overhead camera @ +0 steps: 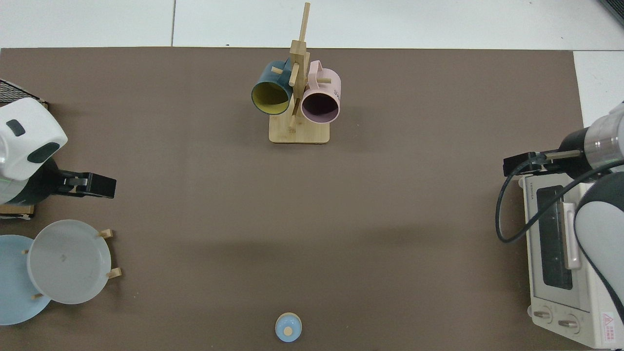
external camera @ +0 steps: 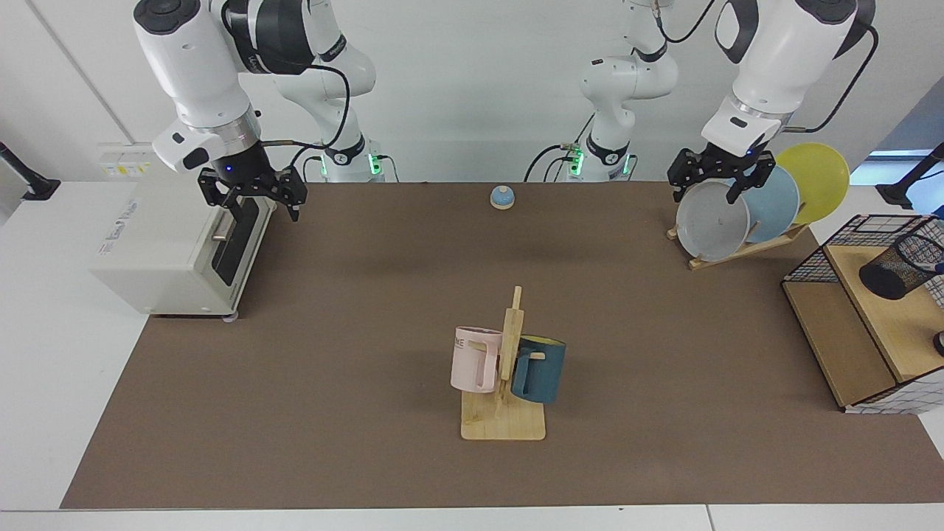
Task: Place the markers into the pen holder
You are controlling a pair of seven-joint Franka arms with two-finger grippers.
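Left pincer [external camera: 711, 182] empty, jaws apart, above the plates [external camera: 713, 221]. Pen holder [external camera: 894, 270] well off to its side — light mesh, tips easily. Right pincer [external camera: 254, 195] waits, spread open.

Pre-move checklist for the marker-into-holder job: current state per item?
1. Left gripper empty, jaws open: ok. It hangs above the plate rack.
2. Right gripper out of the way, jaws open, waiting at the toaster oven: ok.
3. Pen holder upright: not ok. It lies tilted on the shelf of the wire basket.
4. Marker located: cannot tell. Only a blue bit shows at the holder's mouth, at the picture's edge.
5. Access into the basket from above: cannot tell.
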